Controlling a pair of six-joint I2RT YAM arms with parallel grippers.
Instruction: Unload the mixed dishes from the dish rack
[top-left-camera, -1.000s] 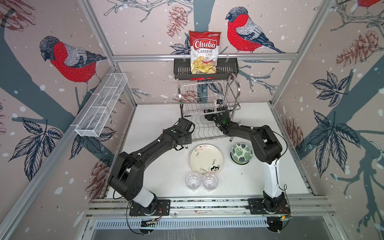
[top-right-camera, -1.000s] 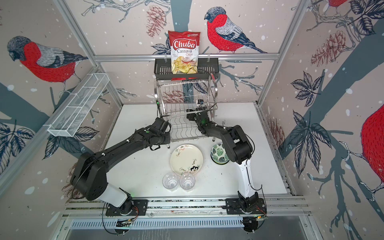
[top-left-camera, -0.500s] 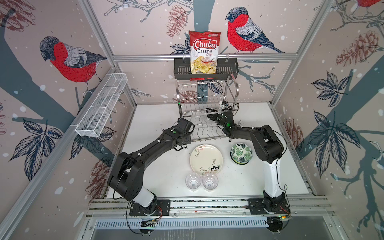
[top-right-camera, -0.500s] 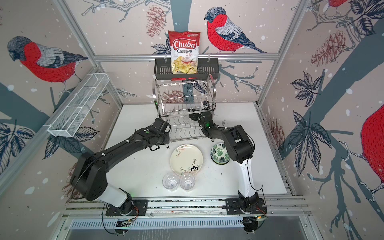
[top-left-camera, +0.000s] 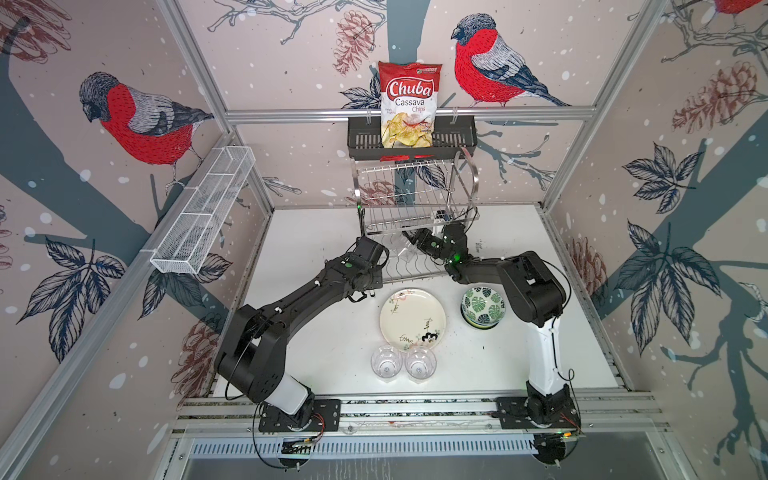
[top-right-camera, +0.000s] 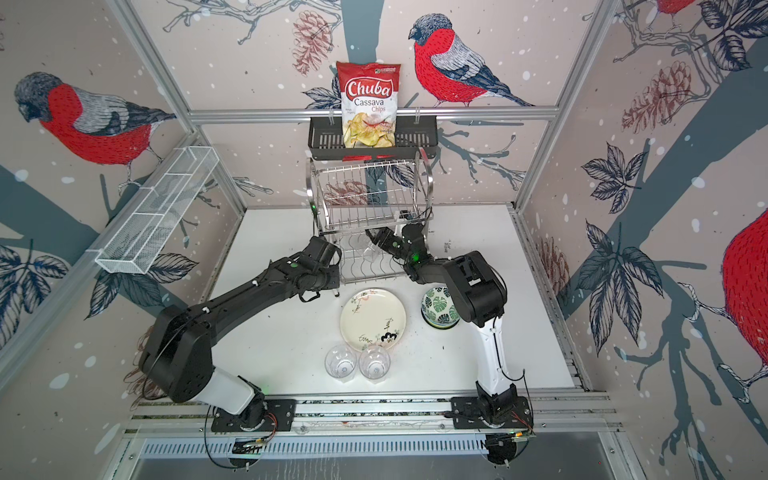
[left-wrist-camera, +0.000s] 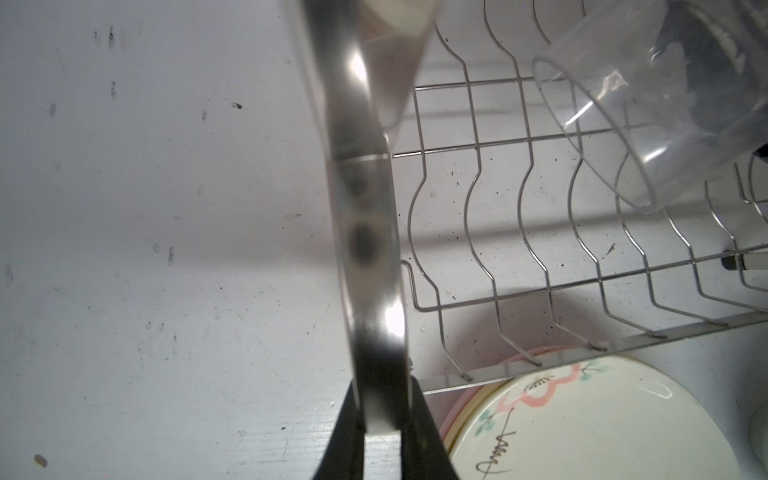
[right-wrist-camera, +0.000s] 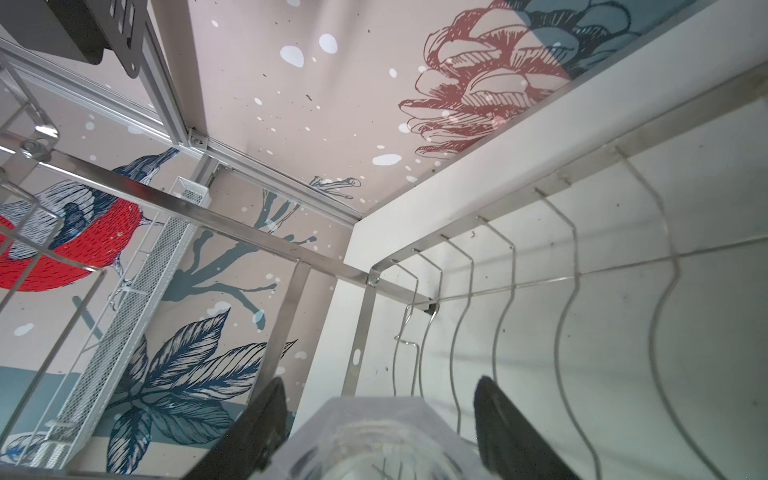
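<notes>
The chrome dish rack (top-left-camera: 415, 195) (top-right-camera: 370, 195) stands at the back of the table. My left gripper (top-left-camera: 371, 249) (top-right-camera: 332, 254) (left-wrist-camera: 384, 399) is shut on the rack's left side band (left-wrist-camera: 365, 208). My right gripper (top-left-camera: 417, 244) (top-right-camera: 379, 240) (right-wrist-camera: 380, 399) reaches into the lower tier and is shut on a clear glass tumbler (top-left-camera: 405, 250) (left-wrist-camera: 648, 120) (right-wrist-camera: 374, 436), which hangs tilted above the wavy wires (right-wrist-camera: 498, 266). On the table lie a cream floral plate (top-left-camera: 412, 320) (left-wrist-camera: 582, 419) on top of a plate stack, a green-leaf bowl (top-left-camera: 483, 306) on stacked bowls, and two tumblers (top-left-camera: 386, 362) (top-left-camera: 420, 362).
A chips bag (top-left-camera: 409, 104) stands in a black slotted basket (top-left-camera: 361, 139) on the back rail, right above the rack. A long white mesh tray (top-left-camera: 203, 212) hangs on the left wall. The rack's upper tier (top-left-camera: 409, 183) sits over my right gripper.
My right wrist has shifted a little to the right and turned at the rack's lower tier, with the tumbler in its grip. The left arm has stayed where it was.
</notes>
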